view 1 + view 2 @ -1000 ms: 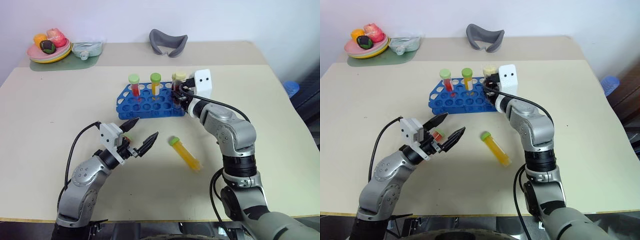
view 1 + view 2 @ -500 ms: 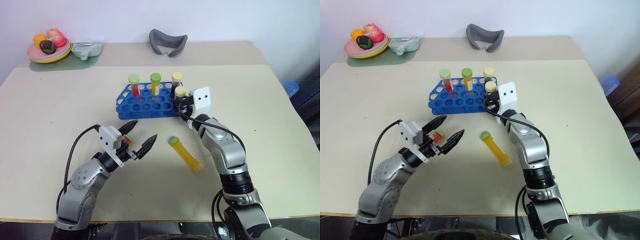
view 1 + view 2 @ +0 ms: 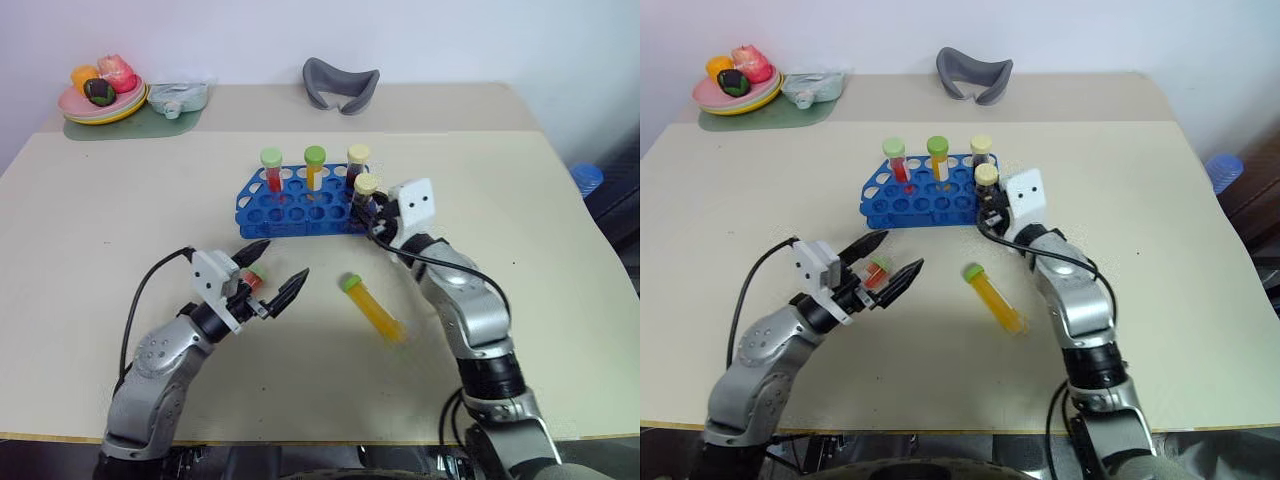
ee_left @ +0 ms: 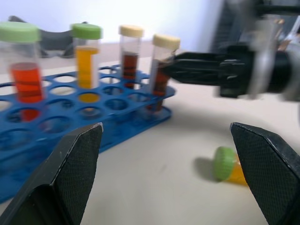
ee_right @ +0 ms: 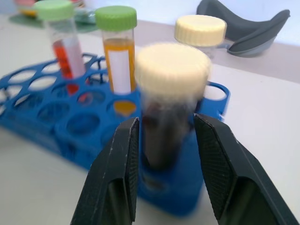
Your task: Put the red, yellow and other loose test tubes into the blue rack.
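Right of centre, at the bright blue plastic rack (image 3: 300, 203), the right gripper (image 5: 164, 154) has its fingers closed around a dark brown, cream-capped tube (image 5: 171, 108); tugged sideways, it could tip the rack. Left gripper (image 3: 272, 278) gapes open near a small red tube (image 3: 878, 270); the yellow-orange tube (image 3: 372, 308) could roll across the counter (image 3: 120, 240).

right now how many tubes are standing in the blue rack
4 stand in the blue rack: a red tube, a yellow tube, a brown tube behind, and a second brown tube between the right gripper's fingers.
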